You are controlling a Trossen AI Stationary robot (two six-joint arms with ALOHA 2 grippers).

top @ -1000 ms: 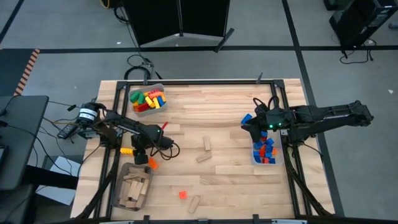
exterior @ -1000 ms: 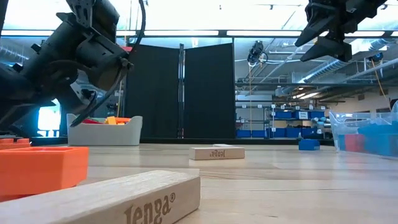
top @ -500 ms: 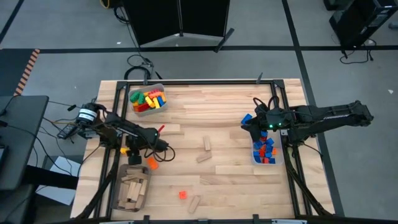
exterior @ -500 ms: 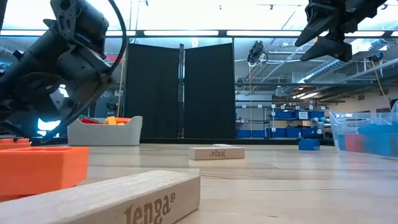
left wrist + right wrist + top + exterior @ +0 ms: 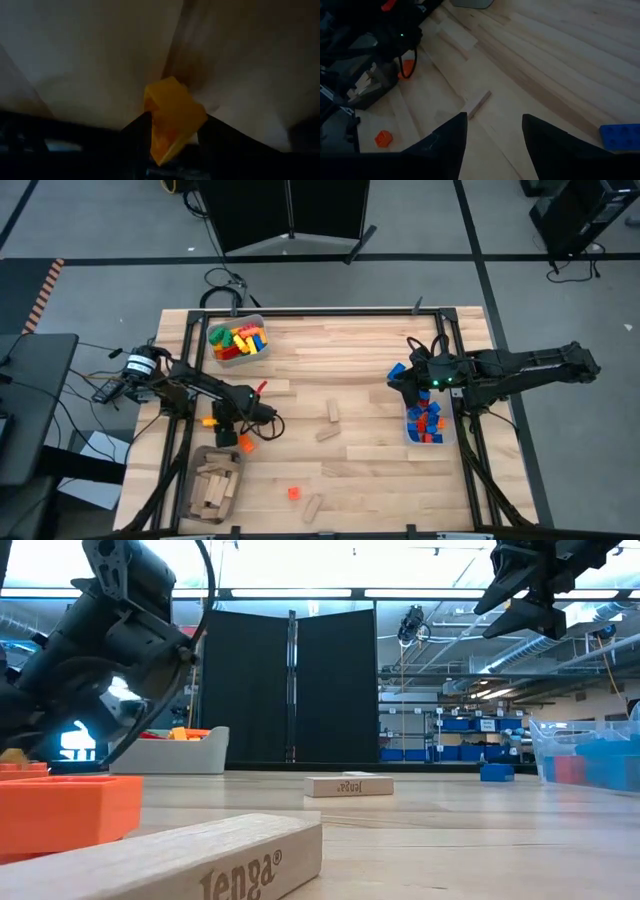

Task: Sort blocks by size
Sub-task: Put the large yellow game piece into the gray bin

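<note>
Left gripper [image 5: 213, 421] low over left side of table, just above bin of wooden pieces [image 5: 212, 480]; fingers part open around yellow-orange brick [image 5: 172, 117], not yet gripped, tilted, one corner jutting forward in left wrist view. Same brick [image 5: 207, 421] visible from above as small yellow spot at gripper tip. Orange brick [image 5: 244, 443] loose on table just beside it; small at left edge in low view [image 5: 65, 812]. Grey bin of mixed coloured bricks [image 5: 238, 341] farther back on same side; clear bin of blue and red bricks [image 5: 428, 423] under right arm. Right gripper [image 5: 398, 383] parked above that bin's near end, fingers spread, holding nothing; blue brick [image 5: 396, 369] on table close by. Wooden pieces still loose mid-table [image 5: 331, 412], [image 5: 327, 433], [image 5: 313, 505], plus small orange brick [image 5: 294, 493]. Step in hand, likely: close fingers on brick to grasp it. To do well: lift clear of wooden-piece bin rim once gripped, keep grip firm since brick looks off-centre, avoid nudging nearby orange brick, release low inside chosen bin rather than dropping from height
</note>
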